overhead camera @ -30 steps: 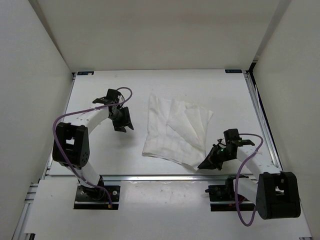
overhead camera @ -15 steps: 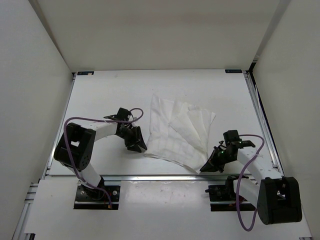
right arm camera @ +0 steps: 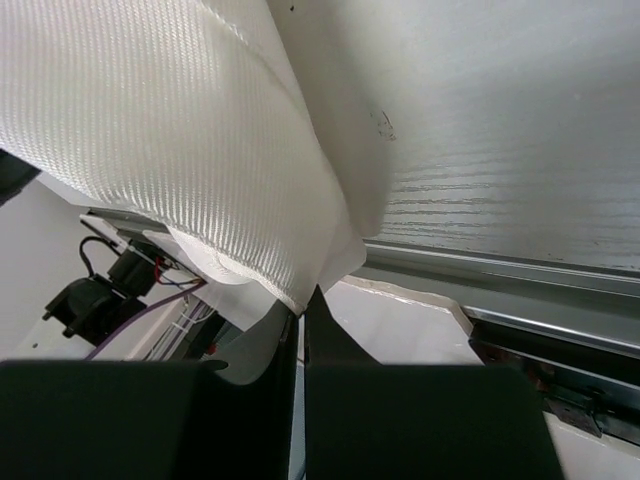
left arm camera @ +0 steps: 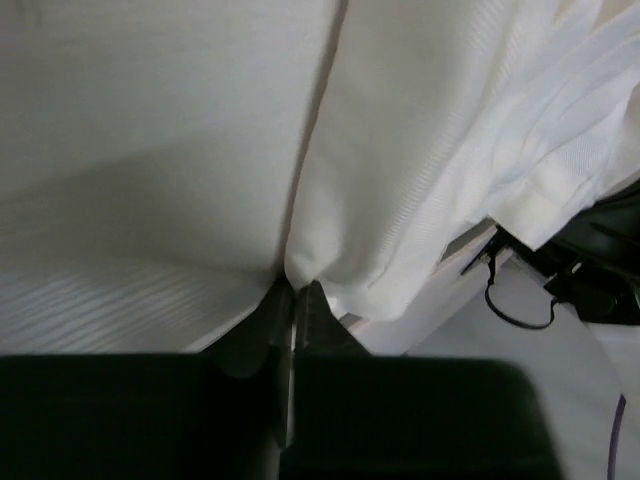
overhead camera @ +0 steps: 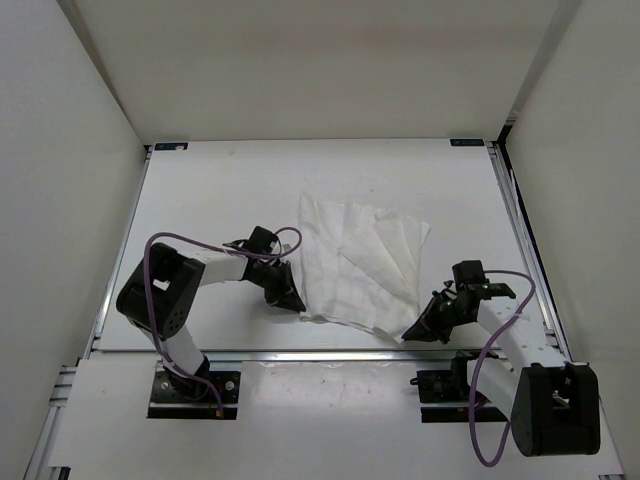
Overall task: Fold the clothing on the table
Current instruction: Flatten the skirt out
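The white ribbed clothing (overhead camera: pixel 355 265) lies partly folded on the table (overhead camera: pixel 220 190), right of centre. My left gripper (overhead camera: pixel 297 305) is at its near left corner, shut on a pinch of the fabric (left arm camera: pixel 330 200). My right gripper (overhead camera: pixel 408 334) is at the near right corner, shut on the cloth's hem (right arm camera: pixel 250 200), which is just short of the table's front rail (right arm camera: pixel 500 265). Both corners sit just off the tabletop. The left gripper (left arm camera: pixel 293 287) and the right gripper (right arm camera: pixel 302 300) each show their jaws nearly together with cloth between them.
White walls enclose the table on three sides. Aluminium rails (overhead camera: pixel 520 240) run along the right and front edges. Purple cables (overhead camera: pixel 180 243) loop off both arms. The arm bases (overhead camera: pixel 195 385) sit on the near ledge.
My left arm swept from the table's left toward the clothing's near left corner and its jaws came together on the fabric. My right gripper edged slightly nearer, still holding its corner.
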`<action>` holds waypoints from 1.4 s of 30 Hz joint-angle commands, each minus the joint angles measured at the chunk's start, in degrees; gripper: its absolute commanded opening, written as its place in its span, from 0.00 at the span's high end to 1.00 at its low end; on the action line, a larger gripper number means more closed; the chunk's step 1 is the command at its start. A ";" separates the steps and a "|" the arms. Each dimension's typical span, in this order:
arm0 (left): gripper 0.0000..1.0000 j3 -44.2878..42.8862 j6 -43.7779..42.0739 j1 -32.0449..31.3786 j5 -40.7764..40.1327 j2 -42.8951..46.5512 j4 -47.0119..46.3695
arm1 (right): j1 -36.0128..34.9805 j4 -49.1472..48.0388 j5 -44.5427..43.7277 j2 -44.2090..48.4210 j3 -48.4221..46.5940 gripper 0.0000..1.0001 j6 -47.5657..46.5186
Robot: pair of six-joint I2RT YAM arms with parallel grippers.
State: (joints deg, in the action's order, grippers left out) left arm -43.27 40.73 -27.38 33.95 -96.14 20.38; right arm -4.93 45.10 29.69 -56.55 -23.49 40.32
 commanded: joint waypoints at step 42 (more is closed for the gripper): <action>0.39 -0.33 -11.64 13.22 -8.12 7.90 8.01 | -0.70 -2.12 -6.58 -9.02 -1.74 0.65 -0.07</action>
State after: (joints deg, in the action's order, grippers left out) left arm -45.21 28.86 -13.78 25.17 -90.19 30.15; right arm -4.97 41.74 24.75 -67.57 -23.44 38.13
